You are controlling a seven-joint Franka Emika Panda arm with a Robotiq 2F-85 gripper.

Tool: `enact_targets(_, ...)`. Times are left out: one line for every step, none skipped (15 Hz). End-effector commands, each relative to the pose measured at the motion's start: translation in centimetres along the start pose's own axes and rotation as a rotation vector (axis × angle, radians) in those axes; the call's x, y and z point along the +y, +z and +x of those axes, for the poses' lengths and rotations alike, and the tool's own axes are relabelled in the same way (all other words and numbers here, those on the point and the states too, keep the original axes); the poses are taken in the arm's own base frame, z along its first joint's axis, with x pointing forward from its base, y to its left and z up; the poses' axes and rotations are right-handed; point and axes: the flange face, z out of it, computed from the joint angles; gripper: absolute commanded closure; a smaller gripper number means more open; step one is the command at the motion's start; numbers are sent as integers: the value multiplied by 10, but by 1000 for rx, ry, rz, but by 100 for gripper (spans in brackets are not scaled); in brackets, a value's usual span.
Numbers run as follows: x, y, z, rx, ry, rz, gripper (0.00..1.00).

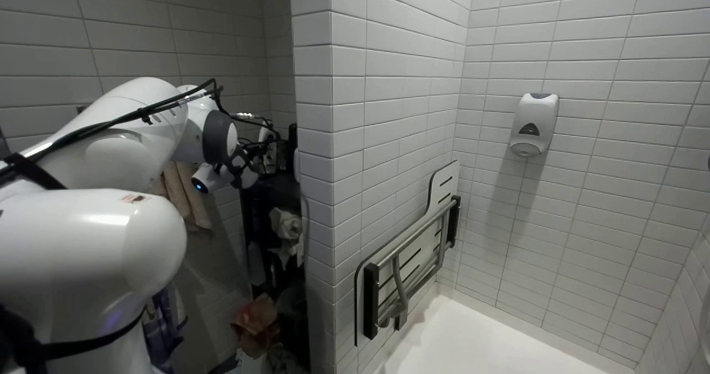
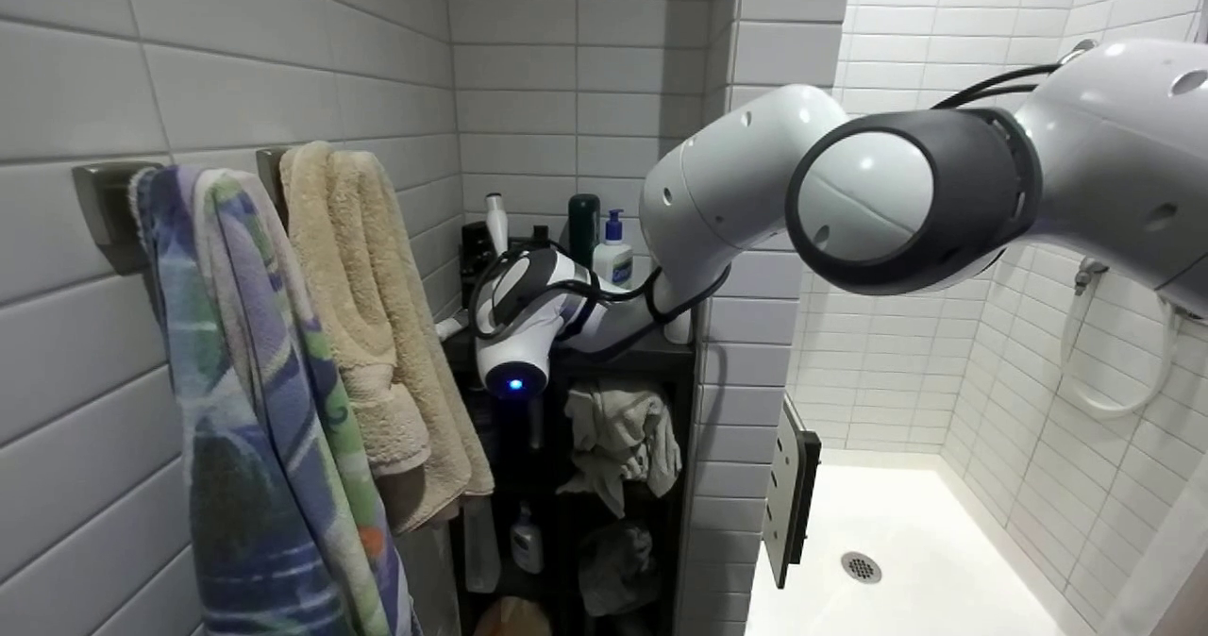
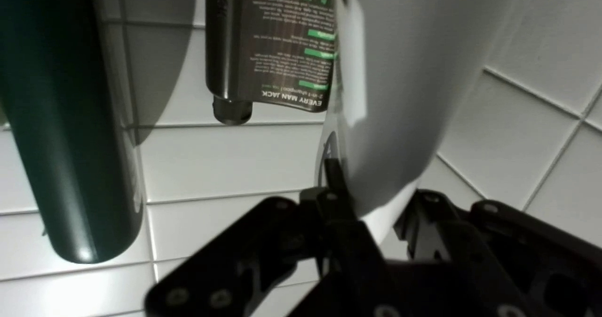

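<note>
My gripper (image 3: 374, 187) shows from close up in the wrist view, which is upside down. Its black fingers are closed in on the tapered end of a large white bottle (image 3: 404, 82). The left finger lies against the bottle; the right fingertip is partly hidden by it. A dark shampoo bottle (image 3: 273, 53) with upside-down lettering stands behind, against white tiles. A dark green bottle (image 3: 70, 143) is to the picture's left; it also shows in an exterior view (image 2: 583, 228). A white bottle with a blue pump (image 2: 613, 259) stands beside it. In both exterior views the arm and cables largely hide the gripper.
The black shelf (image 2: 651, 355) holds the bottles, with crumpled cloth (image 2: 623, 428) below. A tan towel (image 2: 377, 334) and a patterned towel (image 2: 255, 400) hang close to the arm. A tiled partition (image 1: 313, 141) stands beside the shelf. A folded shower seat (image 1: 413, 252) is beyond.
</note>
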Motion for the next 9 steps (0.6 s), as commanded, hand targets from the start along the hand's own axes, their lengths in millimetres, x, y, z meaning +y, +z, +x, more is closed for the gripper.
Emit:
enact_targets(2, 13, 14, 13, 1, -23, 45)
enact_targets(3, 16, 17, 17, 3, -26, 38)
enact_targets(3, 18, 21, 22, 5, -31, 32)
enact_targets(4, 20, 23, 25, 5, -37, 24)
enact_targets(3, 12, 16, 24, 9, -24, 43)
enact_targets(3, 14, 19, 25, 11, -29, 37)
enact_targets(3, 15, 20, 27, 12, -31, 29)
enact_targets(3, 15, 21, 28, 12, -32, 25)
enact_targets(3, 15, 21, 28, 12, -32, 24)
